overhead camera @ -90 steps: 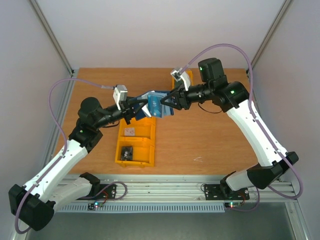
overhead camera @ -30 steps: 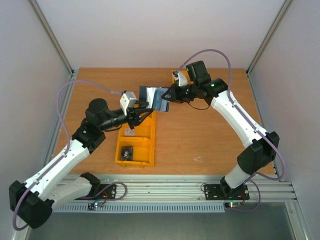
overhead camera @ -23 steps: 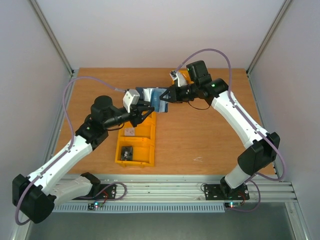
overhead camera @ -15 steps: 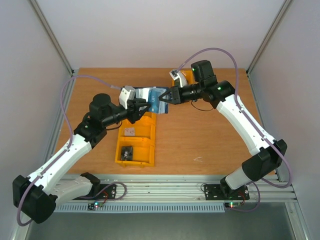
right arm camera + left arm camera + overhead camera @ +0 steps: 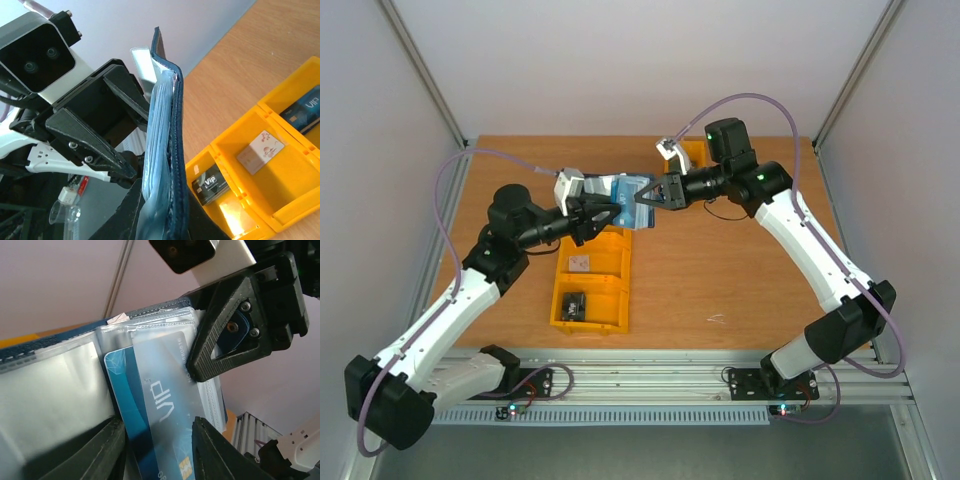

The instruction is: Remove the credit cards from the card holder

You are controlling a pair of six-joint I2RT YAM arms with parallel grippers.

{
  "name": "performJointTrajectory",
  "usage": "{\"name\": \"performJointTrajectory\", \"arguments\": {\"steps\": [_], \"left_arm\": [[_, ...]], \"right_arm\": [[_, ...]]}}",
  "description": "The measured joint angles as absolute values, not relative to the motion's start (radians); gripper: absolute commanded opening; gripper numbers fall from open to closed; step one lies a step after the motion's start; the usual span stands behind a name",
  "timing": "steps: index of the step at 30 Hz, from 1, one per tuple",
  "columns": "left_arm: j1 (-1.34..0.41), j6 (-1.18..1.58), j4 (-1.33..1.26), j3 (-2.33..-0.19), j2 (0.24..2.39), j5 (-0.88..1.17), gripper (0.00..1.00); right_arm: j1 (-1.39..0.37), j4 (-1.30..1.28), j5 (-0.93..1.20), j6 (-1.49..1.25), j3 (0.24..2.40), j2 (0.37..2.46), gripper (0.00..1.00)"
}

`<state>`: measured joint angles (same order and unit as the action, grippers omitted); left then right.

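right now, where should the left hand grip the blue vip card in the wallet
Probably the card's chip end, nearest the left hand's open fingers; come from that end, opposite the right hand clamping the wallet's far edge, and pull back.

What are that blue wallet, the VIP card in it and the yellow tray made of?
Wallet: dark blue, matte, with stitched edges, so probably leather or an imitation; the sleeves inside look like clear glossy plastic. Card: thin stiff plastic, glossy print, gold chip. Tray: moulded hard plastic, smooth and slightly shiny.
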<state>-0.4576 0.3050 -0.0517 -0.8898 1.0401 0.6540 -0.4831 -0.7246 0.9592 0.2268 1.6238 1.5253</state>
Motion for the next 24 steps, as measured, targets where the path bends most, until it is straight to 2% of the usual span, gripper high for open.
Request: {"name": "performJointTrajectory", "arguments": {"steps": [3,7,24], "left_arm": [[-0.448,0.309,-0.072,-0.890,1.040,0.691,0.24],[-0.443,0.320,-0.102,-0.890,1.041,0.718,0.01],[-0.431,0.355,-0.141,-0.881,1.012,0.784,0.00]], "right_arm": [[-0.484,-0.722,0.974,0.239,1.624,1.518,0.01],[-0.485,-0.723,0.989,0.252,1.624,1.499,0.01],[-0.477,-0.743,0.979,0.347,1.624,1.483,0.01]]}}
